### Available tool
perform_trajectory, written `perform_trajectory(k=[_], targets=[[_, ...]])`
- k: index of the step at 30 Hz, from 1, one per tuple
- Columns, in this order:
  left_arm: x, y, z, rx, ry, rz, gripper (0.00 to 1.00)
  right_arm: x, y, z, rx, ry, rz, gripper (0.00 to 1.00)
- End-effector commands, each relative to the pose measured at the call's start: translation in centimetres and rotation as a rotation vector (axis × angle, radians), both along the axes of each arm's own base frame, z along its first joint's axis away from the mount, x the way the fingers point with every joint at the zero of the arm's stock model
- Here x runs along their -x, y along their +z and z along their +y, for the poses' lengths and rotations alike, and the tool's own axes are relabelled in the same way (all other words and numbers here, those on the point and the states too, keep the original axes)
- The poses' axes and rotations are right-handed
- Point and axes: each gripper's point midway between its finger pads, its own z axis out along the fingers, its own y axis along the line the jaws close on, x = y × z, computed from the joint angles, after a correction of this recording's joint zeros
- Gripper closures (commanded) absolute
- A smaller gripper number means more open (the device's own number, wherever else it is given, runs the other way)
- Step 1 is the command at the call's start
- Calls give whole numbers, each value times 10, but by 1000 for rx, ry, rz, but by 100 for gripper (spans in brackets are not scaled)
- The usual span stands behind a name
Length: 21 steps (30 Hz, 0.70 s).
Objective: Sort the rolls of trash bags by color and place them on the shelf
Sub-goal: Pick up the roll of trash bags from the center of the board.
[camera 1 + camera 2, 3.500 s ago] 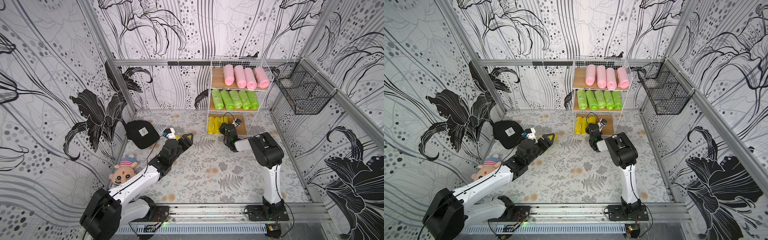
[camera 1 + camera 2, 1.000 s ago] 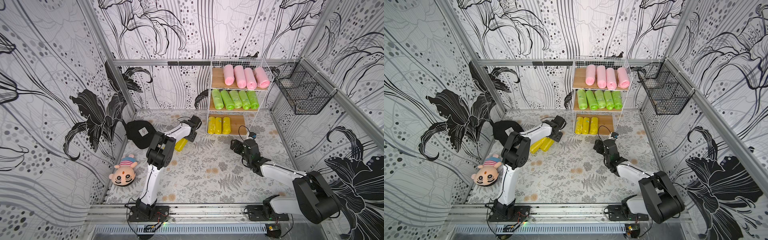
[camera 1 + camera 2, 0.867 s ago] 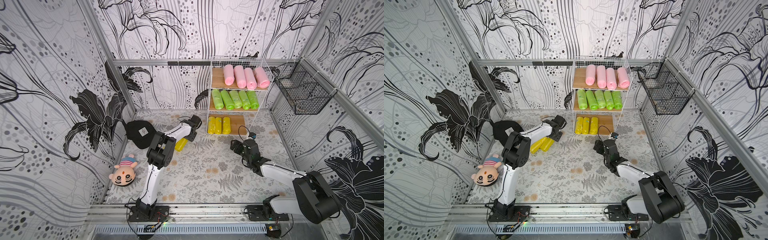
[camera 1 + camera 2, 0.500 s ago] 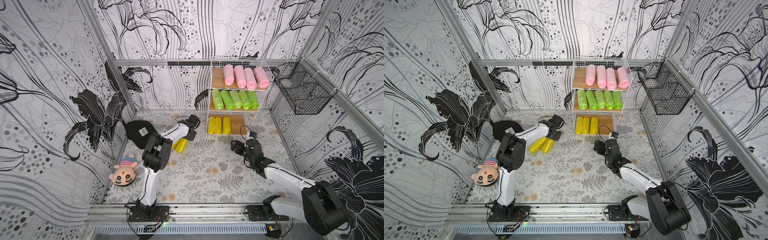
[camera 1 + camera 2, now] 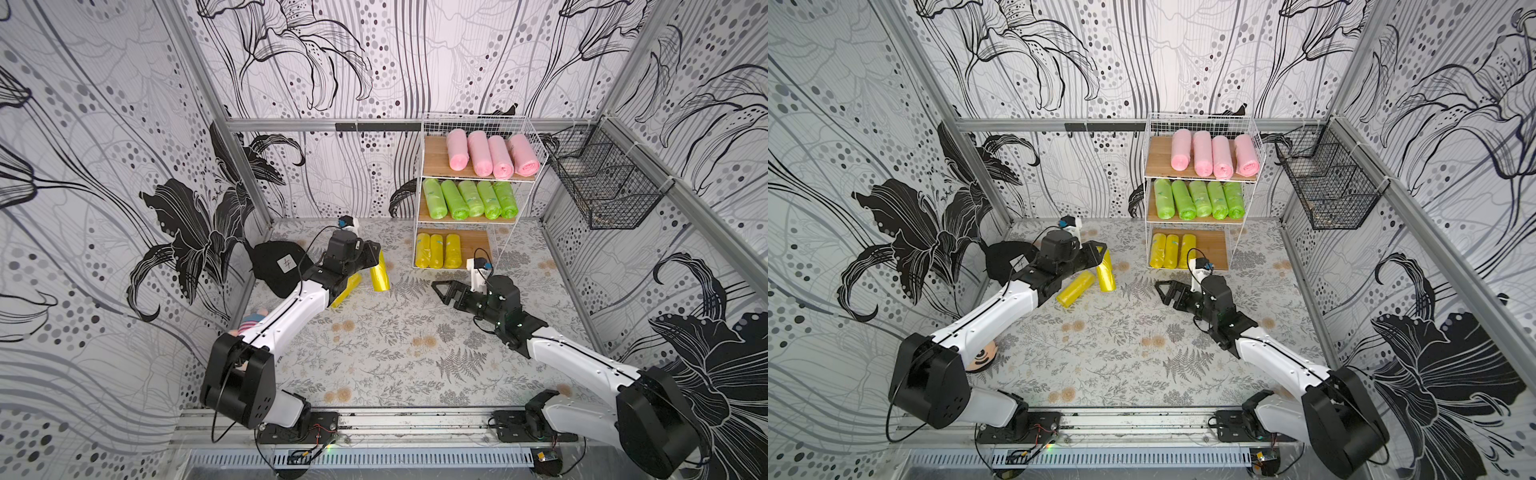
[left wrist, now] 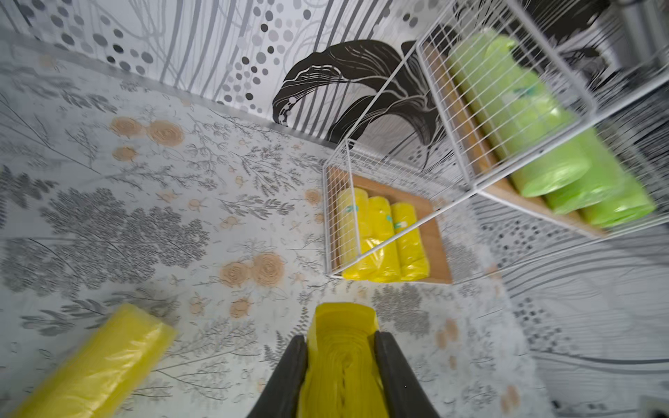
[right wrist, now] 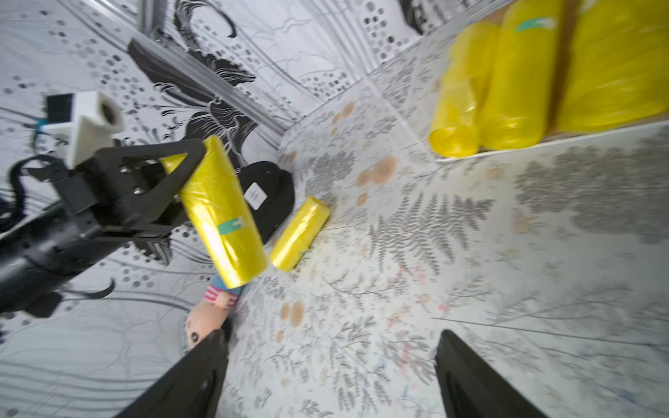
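Observation:
My left gripper [image 5: 374,254] [image 5: 1098,251] [image 6: 340,336] is shut on one end of a yellow roll [image 5: 380,277] [image 5: 1106,275] [image 6: 344,362] [image 7: 221,210], which hangs slanted just above the floor. A second yellow roll [image 5: 347,290] [image 5: 1076,289] [image 6: 97,365] [image 7: 299,233] lies on the floor beside it. The shelf [image 5: 434,160] holds several pink rolls [image 5: 490,156] on top, several green rolls [image 5: 469,199] in the middle and three yellow rolls [image 5: 436,251] [image 6: 383,239] at the bottom. My right gripper [image 5: 438,289] [image 5: 1160,289] [image 7: 331,336] hovers open and empty in front of the shelf, pointing at the left gripper.
A black cap [image 5: 276,266] lies by the left wall behind the left arm. A plush doll [image 5: 980,357] [image 7: 208,315] is partly hidden under that arm. A black wire basket [image 5: 606,187] hangs on the right wall. The bottom tier has a bare board [image 5: 476,245] right of its yellow rolls.
My left gripper has shut on a yellow roll and raised it off the floor, away from its neighbour. The right gripper has drawn back from the shelf, risen and opened wider.

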Motion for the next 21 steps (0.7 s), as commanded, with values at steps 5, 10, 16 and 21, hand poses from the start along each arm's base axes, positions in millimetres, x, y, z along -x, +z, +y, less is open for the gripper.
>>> perform_trajectory(k=[5,10,16,21], targets=[[14,70,-4,625,51,-159,76,15,39,48,-217,83,-77,6],[24,69,8,833,107,-151,77,13,44,58,-247,71,-123,6],[32,61,5,918,120,-128,77,7,54,77,-308,114,-153,6],[36,59,1,979,117,-120,77,-1,63,86,-364,122,-170,7]])
